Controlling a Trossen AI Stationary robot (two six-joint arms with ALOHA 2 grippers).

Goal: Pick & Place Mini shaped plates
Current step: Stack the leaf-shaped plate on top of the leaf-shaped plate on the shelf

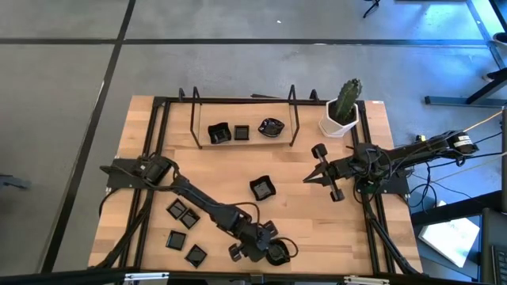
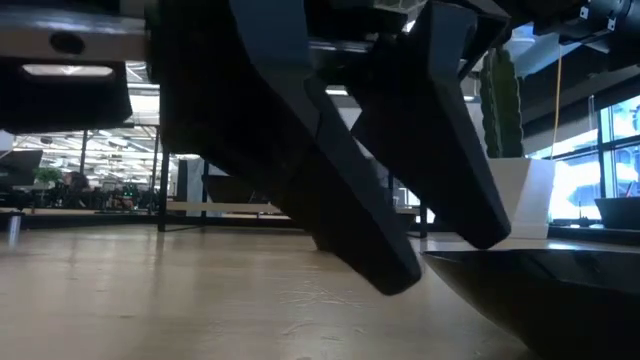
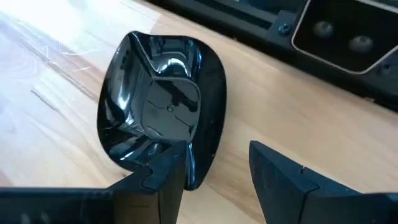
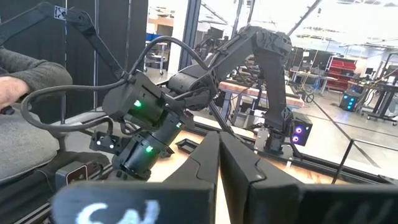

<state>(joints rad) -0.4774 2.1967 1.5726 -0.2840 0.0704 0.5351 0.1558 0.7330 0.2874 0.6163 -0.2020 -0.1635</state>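
Pale wooden counter (image 1: pixel 293 170) boards carry the scattered mini shaped plates: four little flat squares (image 1: pixel 183 214) toward eight o'clock, a raised-rim square (image 1: pixel 262 188) near the centre, and more on the rack (image 1: pixel 245 119) at twelve o'clock beside the white cactus pot (image 1: pixel 342 119).

At six o'clock, close to the counter's near edge, the left pincer (image 3: pixel 214 168) stands spread over a wavy-edged plate (image 3: pixel 158 106). One finger hovers over the dish's rim and the other over bare wood beside it, so nothing is pinched yet.

I judge the main risks to be these: closing on a glossy, sloped rim could squirt the dish sideways or tip it, and a shove toward the near edge could send it off.

The right pincer (image 1: pixel 317 169) waits at three o'clock, fingers pressed together and holding nothing.
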